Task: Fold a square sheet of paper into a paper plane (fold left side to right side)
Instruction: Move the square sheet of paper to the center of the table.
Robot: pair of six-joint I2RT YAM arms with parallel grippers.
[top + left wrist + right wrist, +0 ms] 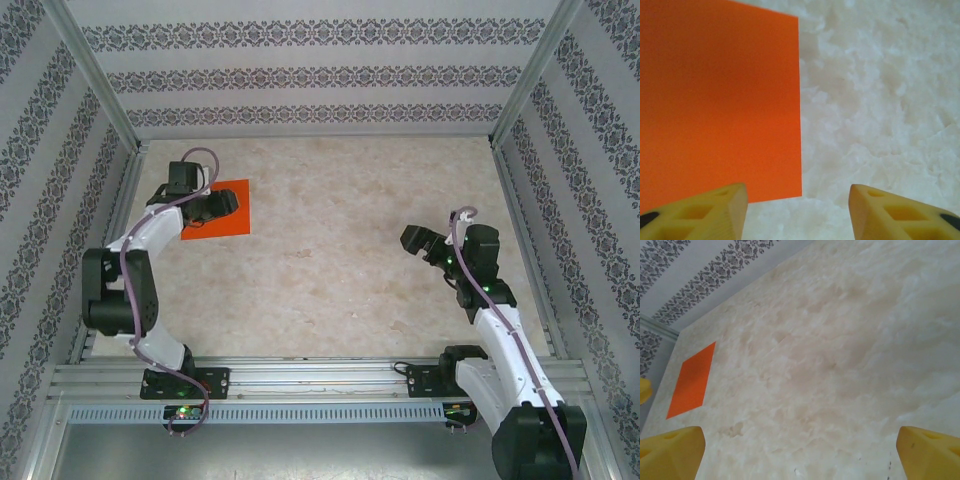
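The square sheet of paper is bright orange-red and lies flat at the table's far left. My left gripper hovers over its left part. In the left wrist view the sheet covers the left half, and its near right corner lies just ahead of the gap in my left gripper. The yellow fingers stand apart with nothing between them. My right gripper hangs open over bare table at the right, far from the sheet; its jaws stand wide and empty.
The marbled beige tabletop is boxed in by patterned walls on three sides. Aluminium rails run along the near edge where both arm bases are bolted. Bare table stretches between the two grippers.
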